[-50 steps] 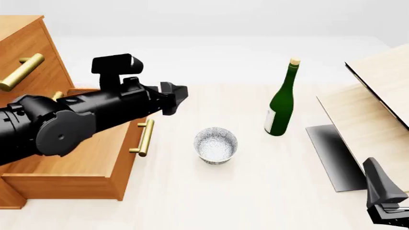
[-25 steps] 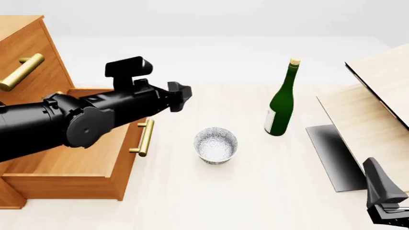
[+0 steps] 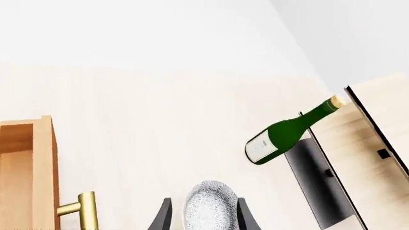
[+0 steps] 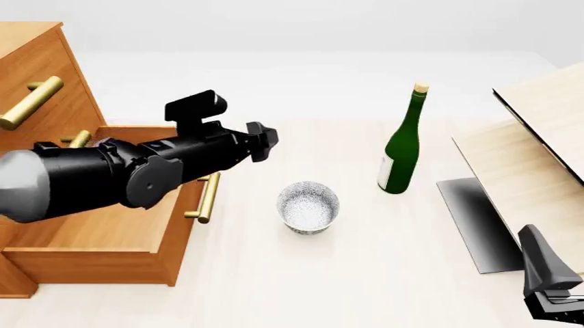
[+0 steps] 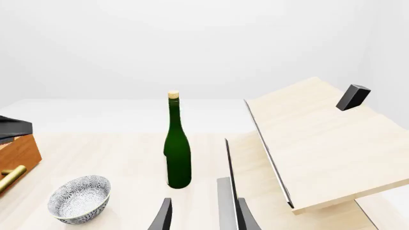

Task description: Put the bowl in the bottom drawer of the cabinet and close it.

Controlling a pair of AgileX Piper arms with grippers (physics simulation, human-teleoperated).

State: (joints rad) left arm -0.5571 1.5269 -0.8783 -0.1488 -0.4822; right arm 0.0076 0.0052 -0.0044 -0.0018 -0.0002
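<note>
Three orange-brown wooden drawers make up the cabinet (image 4: 37, 61), brass bar handles on the fronts. The bottom drawer (image 4: 100, 236) is pulled out, a bare open box. The bowl (image 4: 308, 207) is small, round and deep, white with fine blue-grey speckle; it stands upright on the pale wood-grain worktop (image 4: 347, 287), just beside the drawer's handle (image 4: 208, 196), not in the drawer. A glossy green bottle (image 4: 403, 145) with a pale label and cork stands near the bowl on its far right. A pale light-wood box (image 4: 538, 164) with a dark panel sits at the right edge.

Front view shows the left gripper (image 4: 261, 142) above the worktop between drawer and bowl, touching nothing; its jaw gap is hidden there. Left wrist view shows two dark fingertips (image 3: 164, 218) set apart with the bowl's rim between them, beyond the tips, so jaws parted, empty. Right wrist view shows a small dark block (image 5: 353, 96) on the box top, unseen from the front. The right gripper (image 5: 203, 215) has jaws apart, holding nothing; in the front view only its dark body shows low at the right corner.
</note>
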